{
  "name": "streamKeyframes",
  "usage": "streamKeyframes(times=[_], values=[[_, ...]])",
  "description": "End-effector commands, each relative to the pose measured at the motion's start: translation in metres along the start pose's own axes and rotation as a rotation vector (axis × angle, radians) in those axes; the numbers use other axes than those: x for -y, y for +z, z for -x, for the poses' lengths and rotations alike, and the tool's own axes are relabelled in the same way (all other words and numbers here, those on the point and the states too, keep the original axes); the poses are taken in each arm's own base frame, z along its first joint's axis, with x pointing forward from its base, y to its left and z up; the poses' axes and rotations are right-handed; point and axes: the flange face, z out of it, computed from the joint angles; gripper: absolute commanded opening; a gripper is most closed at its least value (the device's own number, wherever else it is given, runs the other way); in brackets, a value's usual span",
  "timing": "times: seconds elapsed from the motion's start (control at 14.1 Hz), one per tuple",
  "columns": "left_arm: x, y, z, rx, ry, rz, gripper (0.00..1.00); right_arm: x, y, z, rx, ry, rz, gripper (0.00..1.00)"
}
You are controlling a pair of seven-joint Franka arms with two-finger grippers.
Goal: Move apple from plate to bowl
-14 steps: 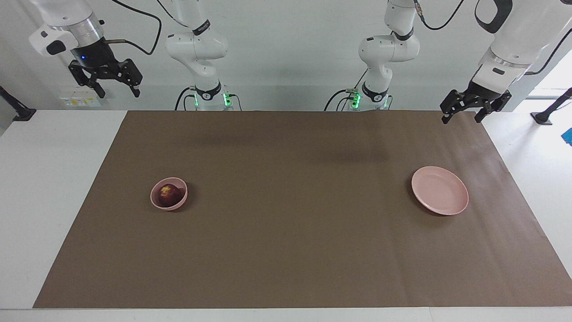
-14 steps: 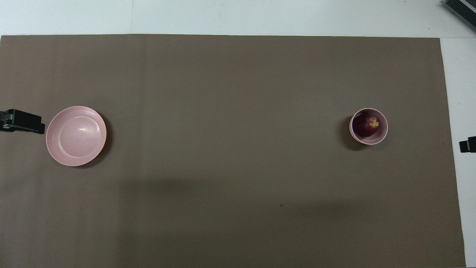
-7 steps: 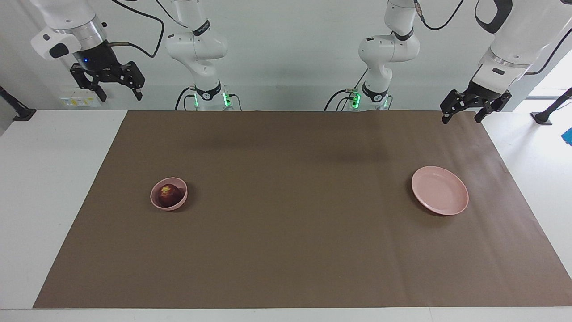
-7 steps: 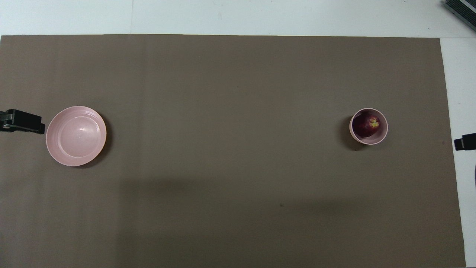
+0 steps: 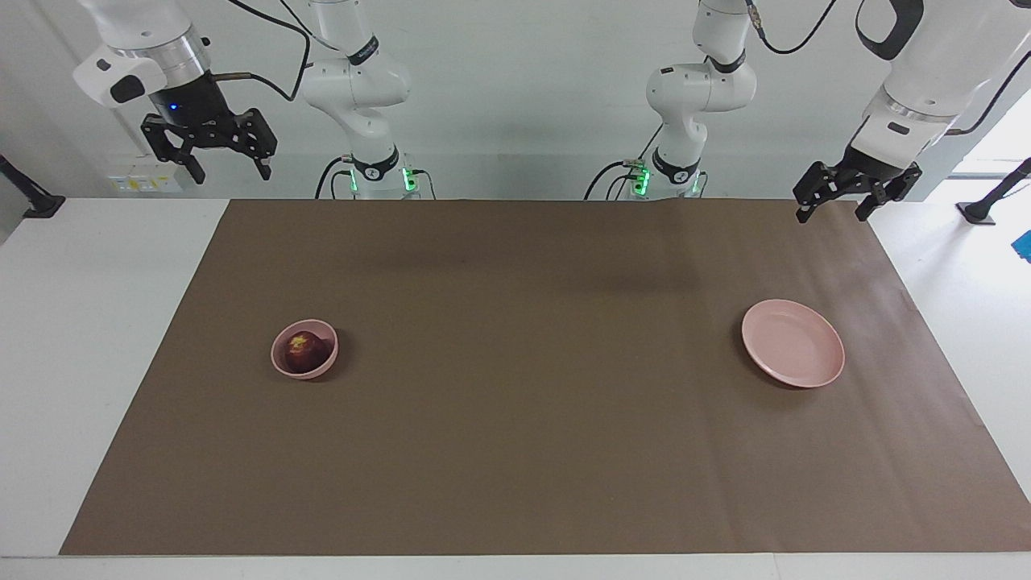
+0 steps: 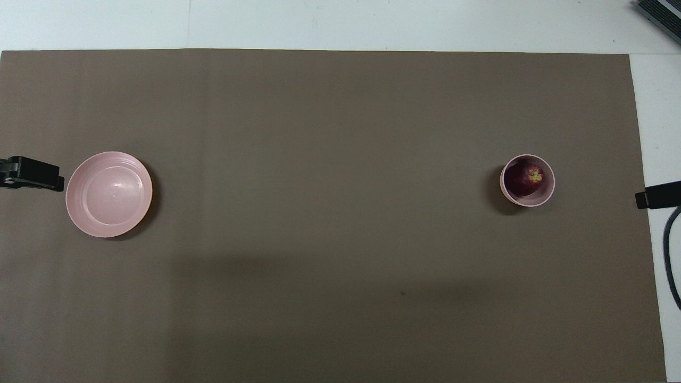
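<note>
Now | left gripper [image 5: 834, 205] wide open, holding nothing | right gripper [image 5: 228, 167] likewise (both raised)

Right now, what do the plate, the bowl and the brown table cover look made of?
Plate: likely plastic or melamine, smooth pale pink with a soft sheen. Bowl: apparently the same, holding the apple. Table cover: matte brown paper or thin card, lying flat with straight edges.

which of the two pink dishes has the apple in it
The small deep pale pink bowl toward the right arm's end holds the dark red apple; the wider flat pink plate has nothing on it.
</note>
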Motion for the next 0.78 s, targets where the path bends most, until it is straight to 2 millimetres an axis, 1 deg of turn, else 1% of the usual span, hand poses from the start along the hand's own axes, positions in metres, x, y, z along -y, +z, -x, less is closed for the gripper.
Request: streamKeyframes(times=[0.0,0.71], values=[[0.0015,-0.0006,0.0053,-0.004,-0.002,-0.020,1.00,-0.0051,-0.0016,-0.0017,0.013,0.028,-0.004,1.00],[0.0015,-0.0014,0.0057,-0.006,-0.002,-0.020,1.00,-0.0069,-0.0010,0.0045,0.031,0.036,-0.024,1.00]])
